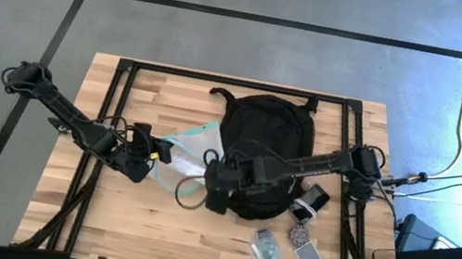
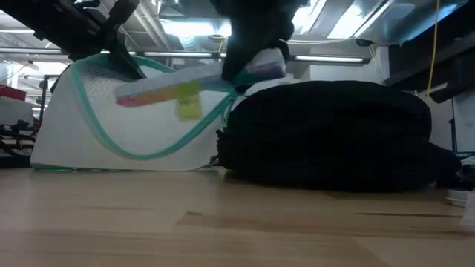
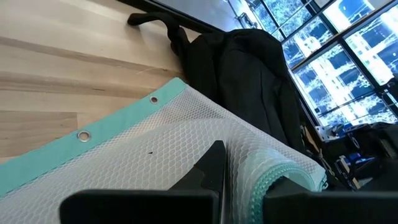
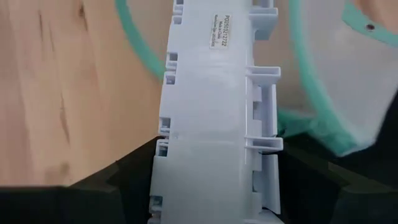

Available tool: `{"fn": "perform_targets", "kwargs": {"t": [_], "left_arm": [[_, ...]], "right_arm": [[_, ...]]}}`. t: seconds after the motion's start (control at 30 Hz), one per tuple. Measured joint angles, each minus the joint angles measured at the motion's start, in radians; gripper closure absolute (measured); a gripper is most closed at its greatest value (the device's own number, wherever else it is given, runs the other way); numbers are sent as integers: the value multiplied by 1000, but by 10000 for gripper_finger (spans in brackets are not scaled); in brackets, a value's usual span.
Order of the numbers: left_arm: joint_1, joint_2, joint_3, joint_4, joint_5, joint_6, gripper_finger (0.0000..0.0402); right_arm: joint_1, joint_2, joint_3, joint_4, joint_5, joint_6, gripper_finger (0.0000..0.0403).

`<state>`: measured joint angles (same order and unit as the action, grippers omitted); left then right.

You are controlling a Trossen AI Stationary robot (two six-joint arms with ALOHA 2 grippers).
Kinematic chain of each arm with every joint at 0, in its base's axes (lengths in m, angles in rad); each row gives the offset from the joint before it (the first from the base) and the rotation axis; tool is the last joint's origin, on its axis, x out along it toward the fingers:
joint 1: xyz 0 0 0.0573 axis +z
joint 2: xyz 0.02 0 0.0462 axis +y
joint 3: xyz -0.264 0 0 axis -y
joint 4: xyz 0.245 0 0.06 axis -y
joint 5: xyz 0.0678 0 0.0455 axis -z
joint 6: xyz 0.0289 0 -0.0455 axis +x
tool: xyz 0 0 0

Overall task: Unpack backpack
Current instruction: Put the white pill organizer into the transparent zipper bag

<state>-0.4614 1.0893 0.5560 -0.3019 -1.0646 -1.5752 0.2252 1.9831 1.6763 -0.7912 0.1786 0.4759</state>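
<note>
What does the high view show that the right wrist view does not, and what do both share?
Only the high view shows the black backpack, both arms, the left gripper shut on the mesh pouch, and small items lying on the table near its right front. Only the right wrist view shows the pale plastic part with a printed label, held between the right gripper fingers. Both show the pouch's teal edge and the wooden table.
</note>
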Motion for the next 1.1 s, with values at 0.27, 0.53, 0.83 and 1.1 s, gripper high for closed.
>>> {"fn": "perform_targets", "kwargs": {"t": [0.27,0.53,0.83,1.1], "left_arm": [[0,0,0,5,-7,-10,400],[0,0,0,6,-12,-11,400],[0,0,0,6,-17,-7,400],[0,0,0,5,-18,12,400]], "right_arm": [[-30,0,0,113,-17,126,148],[-16,76,0,211,-19,148,148],[-51,134,0,365,13,123,148],[-39,150,-1,402,119,84,148]]}}
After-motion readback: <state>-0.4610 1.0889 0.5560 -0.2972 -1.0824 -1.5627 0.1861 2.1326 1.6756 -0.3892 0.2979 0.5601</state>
